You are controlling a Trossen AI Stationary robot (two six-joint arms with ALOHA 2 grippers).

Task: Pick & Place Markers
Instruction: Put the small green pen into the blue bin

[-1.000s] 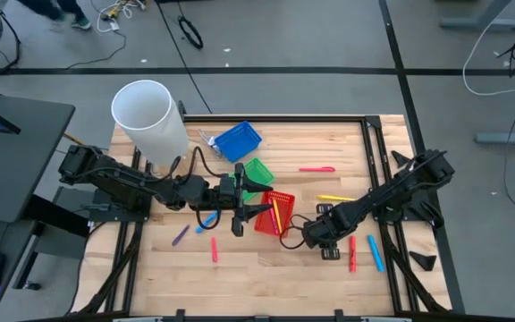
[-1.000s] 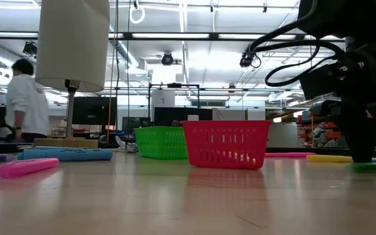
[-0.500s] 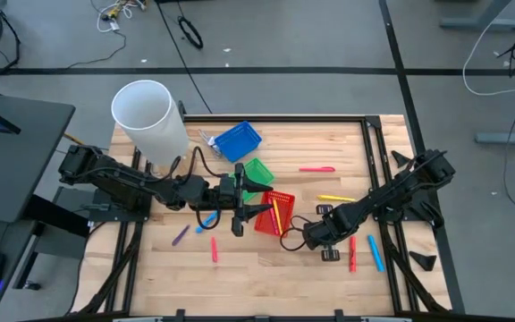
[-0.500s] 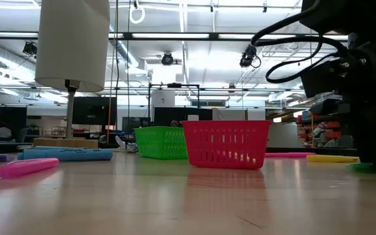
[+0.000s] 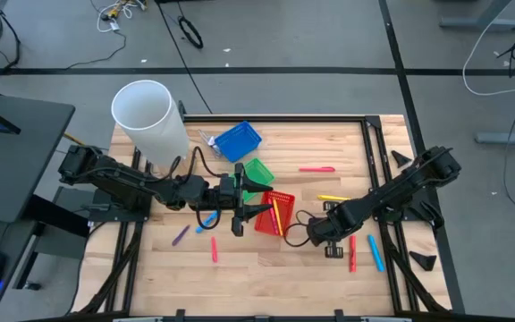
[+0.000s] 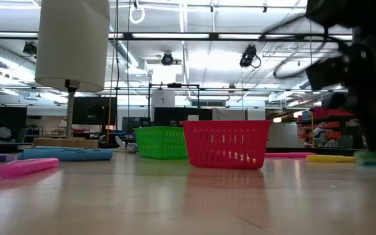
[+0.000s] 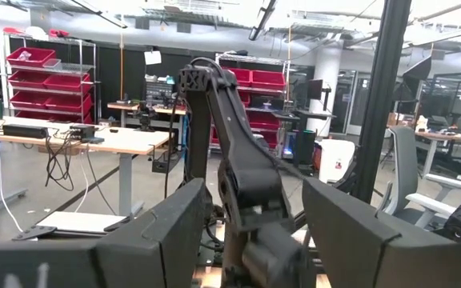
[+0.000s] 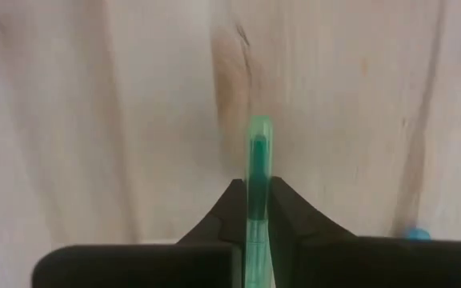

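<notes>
Right gripper (image 8: 253,210) clenched on a green marker (image 8: 257,172), low over bare wood just right of the red basket (image 5: 275,213).
You have the left gripper (image 5: 250,211) waiting at that basket's left edge, fingers spread wide. Other markers lie apart on the table (image 5: 257,268): pink (image 5: 316,168), yellow (image 5: 335,198), red (image 5: 352,253), blue (image 5: 376,252).
</notes>
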